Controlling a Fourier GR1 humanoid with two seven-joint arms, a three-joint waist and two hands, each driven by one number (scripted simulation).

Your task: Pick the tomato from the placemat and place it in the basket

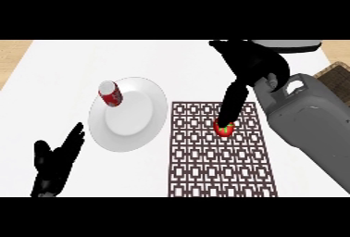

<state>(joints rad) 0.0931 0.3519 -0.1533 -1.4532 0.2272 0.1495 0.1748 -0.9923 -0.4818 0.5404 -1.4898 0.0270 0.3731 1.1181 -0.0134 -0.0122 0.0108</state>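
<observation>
I see the tomato (pixel 225 129) on the placemat (pixel 205 162), toward its far end. The plate (pixel 137 121) sits just left of the placemat, with the can (pixel 110 93) on its far-left rim. The basket (pixel 337 77) is far right, behind the placemat.

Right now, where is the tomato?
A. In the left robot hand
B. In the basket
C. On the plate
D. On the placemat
D: the tomato sits on the placemat, with the right robot hand reaching down to it; the plate holds only a can.
</observation>
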